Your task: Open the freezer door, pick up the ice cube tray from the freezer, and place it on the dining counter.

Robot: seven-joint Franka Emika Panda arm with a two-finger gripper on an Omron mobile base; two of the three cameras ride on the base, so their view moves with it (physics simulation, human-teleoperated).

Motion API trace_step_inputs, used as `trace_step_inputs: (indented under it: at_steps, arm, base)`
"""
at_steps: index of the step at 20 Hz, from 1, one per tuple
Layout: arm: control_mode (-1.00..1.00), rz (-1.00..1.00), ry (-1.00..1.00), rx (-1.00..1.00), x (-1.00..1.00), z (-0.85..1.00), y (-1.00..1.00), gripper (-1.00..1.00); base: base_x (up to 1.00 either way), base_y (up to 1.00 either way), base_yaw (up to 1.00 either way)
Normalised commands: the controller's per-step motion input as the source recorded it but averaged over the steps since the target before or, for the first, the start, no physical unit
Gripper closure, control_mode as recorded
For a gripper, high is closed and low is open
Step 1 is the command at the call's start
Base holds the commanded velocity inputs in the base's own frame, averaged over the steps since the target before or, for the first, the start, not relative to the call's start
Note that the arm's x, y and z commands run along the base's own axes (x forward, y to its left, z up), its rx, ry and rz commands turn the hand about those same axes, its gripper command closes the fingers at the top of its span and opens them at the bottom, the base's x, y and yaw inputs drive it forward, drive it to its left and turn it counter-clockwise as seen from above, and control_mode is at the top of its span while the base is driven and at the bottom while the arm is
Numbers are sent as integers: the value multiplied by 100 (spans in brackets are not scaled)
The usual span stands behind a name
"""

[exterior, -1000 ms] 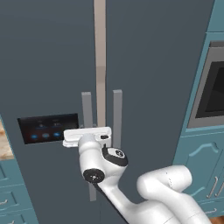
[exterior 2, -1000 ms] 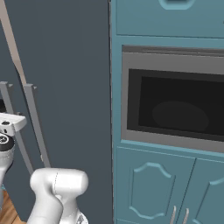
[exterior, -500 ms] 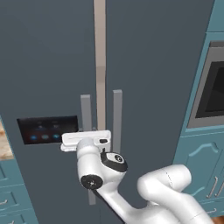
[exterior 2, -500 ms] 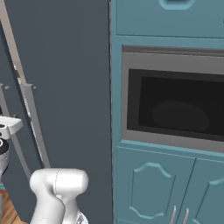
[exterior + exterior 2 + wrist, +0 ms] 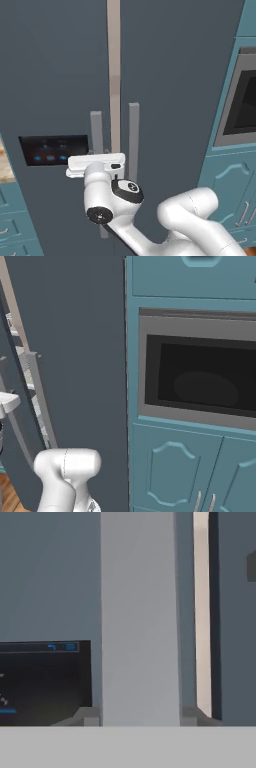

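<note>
The freezer door (image 5: 50, 75) is the left dark slate door with the black control panel (image 5: 52, 150). My gripper (image 5: 98, 154) is shut on its vertical grey bar handle (image 5: 96, 130). In the hand view the handle (image 5: 140, 612) fills the space between my fingertips (image 5: 86, 716), and my gripper (image 5: 140, 718) presses on both its sides. The door stands slightly ajar: a beige gap (image 5: 114, 75) shows between the two doors, and light shelves (image 5: 20, 356) of the freezer peek through. The ice cube tray is hidden inside.
The plain right door (image 5: 75, 331) carries its own bar handle (image 5: 133, 135). Teal cabinets with a built-in oven (image 5: 200, 381) stand to the right. A strip of marbled countertop (image 5: 4, 165) over teal drawers shows at the far left; I cannot tell whether it is the dining counter.
The freezer door has swung out a little and the gap between the doors has widened. My hand has drifted left and slightly down with the handle.
</note>
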Motion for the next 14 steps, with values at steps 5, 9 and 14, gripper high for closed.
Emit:
trace_step_inputs:
  at_steps: [5, 9, 14]
  arm:
    - [-100, -4, 0, 0, -32, 0, 38, 100]
    - [-100, -4, 0, 0, -30, 0, 39, 100]
    - [-100, -4, 0, 0, -31, 0, 38, 100]
  base:
    - [0, 0, 0]
    - [0, 0, 0]
    - [0, 0, 0]
